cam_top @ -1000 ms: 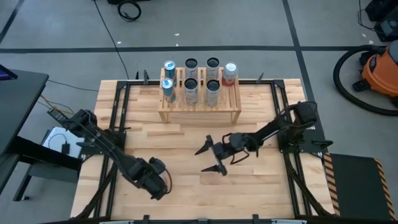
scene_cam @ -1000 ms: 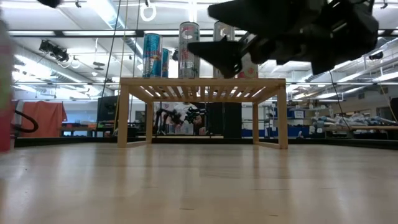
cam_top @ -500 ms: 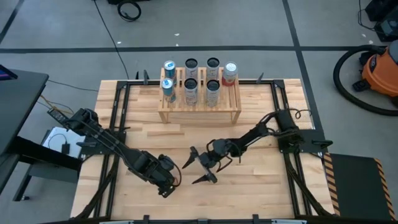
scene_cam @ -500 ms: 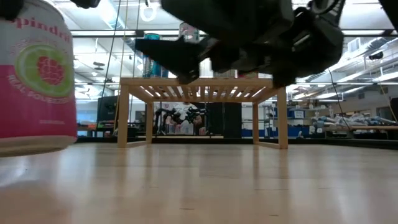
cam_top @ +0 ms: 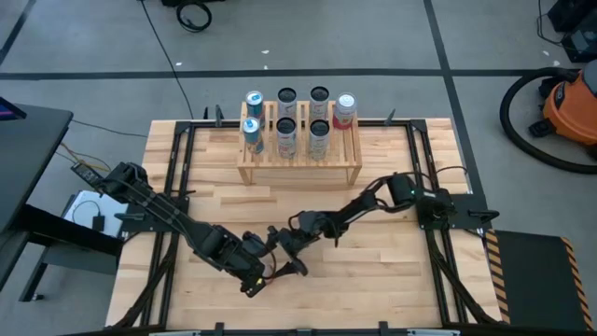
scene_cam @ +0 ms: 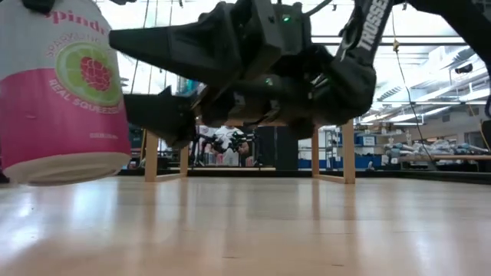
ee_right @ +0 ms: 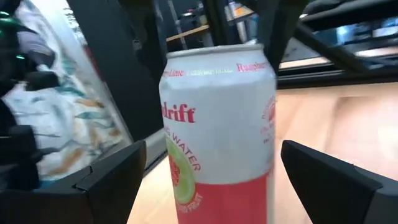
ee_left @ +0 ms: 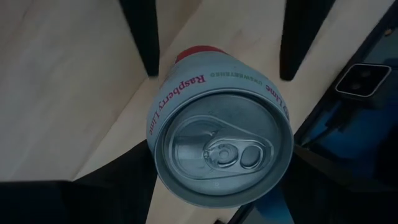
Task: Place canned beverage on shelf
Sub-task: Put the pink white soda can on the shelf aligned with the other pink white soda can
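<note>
A white-and-pink Spindrift can hangs upright just above the tabletop near the table's front middle. My left gripper is shut on it from above. My right gripper is open and level. Its two fingers stand on either side of the can without touching it. The slatted wooden shelf stands at the table's far middle, with several cans in two rows on its top. My left gripper pinches the can's side wall just below the top rim between its two fingers, one on each side. The fingers come from above, pointing down, and the lid faces the wrist camera. The can hangs upright, clear of the table.
Black frame rails run along the table's left and right sides. Open plank tabletop lies between the grippers and the shelf. An orange vacuum stands on the floor beyond the table's right.
My left gripper has carried the can a little toward the table's right, and the can has stayed upright. My right gripper has moved toward the table's left and near edge, up to the can. Its open fingers now stand on either side of the can.
</note>
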`<state>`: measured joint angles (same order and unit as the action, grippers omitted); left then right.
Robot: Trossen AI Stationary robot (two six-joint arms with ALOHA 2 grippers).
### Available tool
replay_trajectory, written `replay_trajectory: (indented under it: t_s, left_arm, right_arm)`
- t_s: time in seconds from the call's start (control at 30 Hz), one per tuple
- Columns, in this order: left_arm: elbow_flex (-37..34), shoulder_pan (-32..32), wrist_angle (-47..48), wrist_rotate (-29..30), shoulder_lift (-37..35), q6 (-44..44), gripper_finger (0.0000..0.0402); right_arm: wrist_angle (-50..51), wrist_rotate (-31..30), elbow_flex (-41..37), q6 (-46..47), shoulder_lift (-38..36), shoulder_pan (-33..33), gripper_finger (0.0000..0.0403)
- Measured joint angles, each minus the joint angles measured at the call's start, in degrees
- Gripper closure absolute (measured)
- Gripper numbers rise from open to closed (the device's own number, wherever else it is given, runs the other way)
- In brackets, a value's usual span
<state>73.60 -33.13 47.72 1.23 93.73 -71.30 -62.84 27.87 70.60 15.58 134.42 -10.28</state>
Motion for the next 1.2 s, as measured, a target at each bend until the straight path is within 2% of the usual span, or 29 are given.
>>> replay_trajectory:
  t_s: [0.2,0.43,0.6,0.93,1.2]
  left_arm:
    - [0.0,0.2,-1.0,0.6,0.0,2.0,0.0116]
    - [0.1,0.2,-1.4,0.9,-0.1,3.2,0.0116]
    - [0.1,0.3,-2.8,1.5,-0.1,5.8,0.0116]
    - [0.1,1.1,-3.0,1.3,-0.1,7.3,0.0116]
    - [0.0,1.9,-4.3,1.7,-0.1,7.5,0.0116]
  right_arm:
    - [0.1,5.0,4.4,2.4,2.4,0.3,0.0020]
    - [4.4,6.2,7.3,0.7,2.4,0.0,0.0022]
    - [6.0,8.7,8.5,-1.1,2.4,-0.2,0.0038]
    - [8.0,7.6,8.9,-2.3,2.3,-0.6,0.0098]
    - [8.6,8.0,8.9,-1.5,2.3,-0.9,0.0108]
